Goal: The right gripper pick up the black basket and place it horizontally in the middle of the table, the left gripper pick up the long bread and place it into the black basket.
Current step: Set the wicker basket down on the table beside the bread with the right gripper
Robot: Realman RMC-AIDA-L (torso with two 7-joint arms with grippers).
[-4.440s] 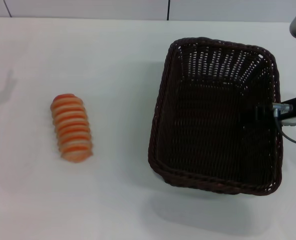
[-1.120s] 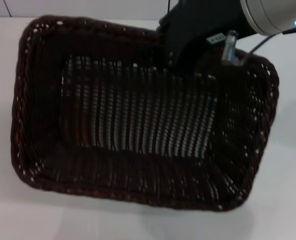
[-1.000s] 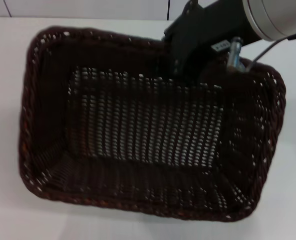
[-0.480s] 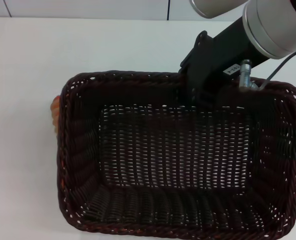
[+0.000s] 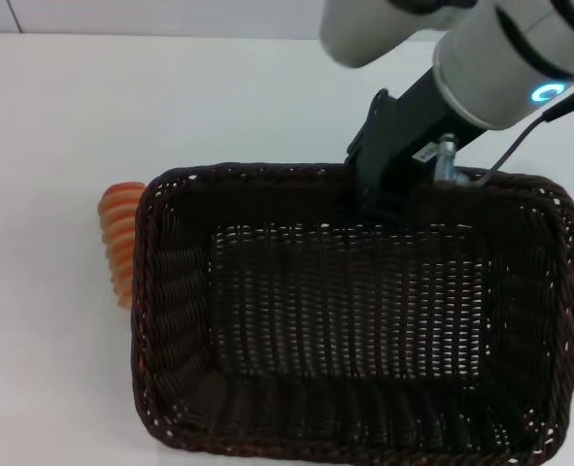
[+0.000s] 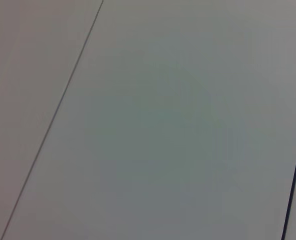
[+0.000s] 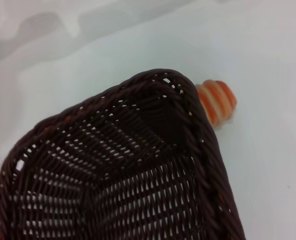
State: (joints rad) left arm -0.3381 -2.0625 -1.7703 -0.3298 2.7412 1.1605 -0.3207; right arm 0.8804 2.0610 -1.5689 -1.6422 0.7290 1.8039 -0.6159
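Observation:
The black basket (image 5: 354, 320) lies with its long side across the table (image 5: 121, 97), filling the middle and right of the head view. My right gripper (image 5: 382, 197) comes in from the upper right and is shut on the basket's far rim. The long bread (image 5: 119, 236), striped orange and cream, lies just past the basket's left wall, which hides part of it. The right wrist view looks along the basket (image 7: 137, 175), with the bread (image 7: 217, 102) poking out behind one corner. My left gripper is out of view; its wrist view holds only a plain pale surface.
White tabletop lies open to the left of the bread and behind the basket. The right arm's silver link with its blue-lit ring (image 5: 544, 93) hangs over the back right of the table.
The basket, held by my right gripper, has sunk lower and shifted slightly right over the last second. More of the bread now shows at its left side.

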